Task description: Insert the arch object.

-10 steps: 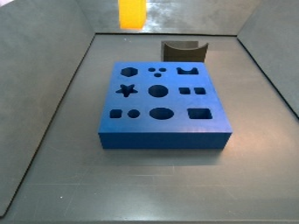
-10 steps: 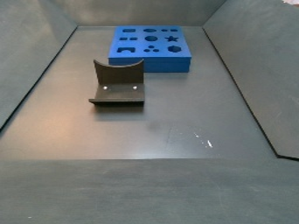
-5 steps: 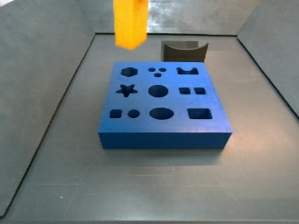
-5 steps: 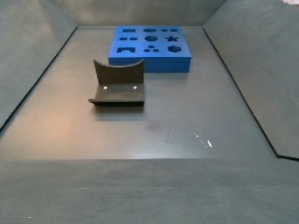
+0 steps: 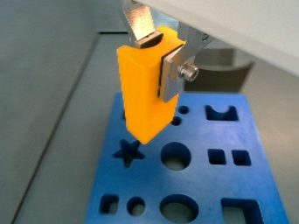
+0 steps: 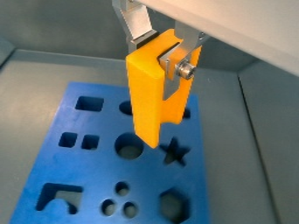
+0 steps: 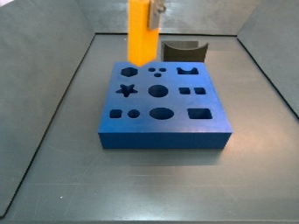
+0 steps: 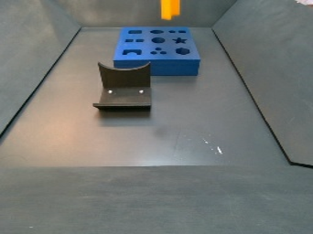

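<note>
The end effector (image 5: 163, 54), clamped on a tall orange bar (image 5: 146, 92), hovers over the blue foam board with shaped holes (image 5: 233, 179); it should first move across to the arch-shaped hole and line up with it, then descend vertically, keeping the bar plumb.

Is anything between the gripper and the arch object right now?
No: the gripper is shut on the orange bar, hanging over the blue board. That bar is the arch object, not the dark fixture beside the board.

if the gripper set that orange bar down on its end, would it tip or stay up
The orange bar, clamped in the gripper above the blue board, looks tall and narrow, so it would probably tip easily. Its lower end only seems to taper in both wrist views, but it is small, leaving little to stand on. It looks rigid, not floppy.
</note>
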### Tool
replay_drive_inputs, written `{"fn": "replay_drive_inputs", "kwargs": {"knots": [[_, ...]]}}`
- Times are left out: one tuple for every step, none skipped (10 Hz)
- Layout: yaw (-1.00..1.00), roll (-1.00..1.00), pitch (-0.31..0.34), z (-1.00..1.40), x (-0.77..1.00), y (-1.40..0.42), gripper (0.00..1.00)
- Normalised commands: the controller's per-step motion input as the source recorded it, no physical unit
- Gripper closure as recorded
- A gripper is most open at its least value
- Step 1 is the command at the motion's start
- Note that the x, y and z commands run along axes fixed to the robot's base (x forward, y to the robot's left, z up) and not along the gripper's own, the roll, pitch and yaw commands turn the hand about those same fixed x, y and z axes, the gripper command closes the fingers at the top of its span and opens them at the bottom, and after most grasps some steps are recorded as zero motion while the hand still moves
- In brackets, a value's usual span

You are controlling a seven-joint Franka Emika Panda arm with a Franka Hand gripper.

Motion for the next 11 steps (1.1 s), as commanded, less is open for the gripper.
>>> {"fn": "replay_drive_inputs", "kwargs": {"knots": [[-0.92, 0.0, -0.013, 0.0, 0.25, 0.15, 1.0], [-0.93, 0.0, -0.039, 0.0, 0.22, 0.14, 1.0], [-0.93, 0.0, -0.047, 0.0, 0.22, 0.14, 1.0], [-0.93, 0.0, -0.043, 0.0, 0.22, 0.13, 1.0], [-0.93, 0.0, -0.036, 0.0, 0.22, 0.13, 1.0], [-0.93, 0.0, -0.036, 0.0, 0.22, 0.13, 1.0], [-0.93, 0.0, -0.043, 0.0, 0.22, 0.13, 1.0], [-0.93, 0.0, -0.043, 0.0, 0.22, 0.14, 1.0], [-0.93, 0.0, -0.039, 0.0, 0.22, 0.13, 1.0], [-0.92, 0.0, -0.031, 0.0, 0.22, 0.13, 1.0], [-0.86, -0.02, -0.027, 0.0, 0.31, 0.18, 1.0]]}}
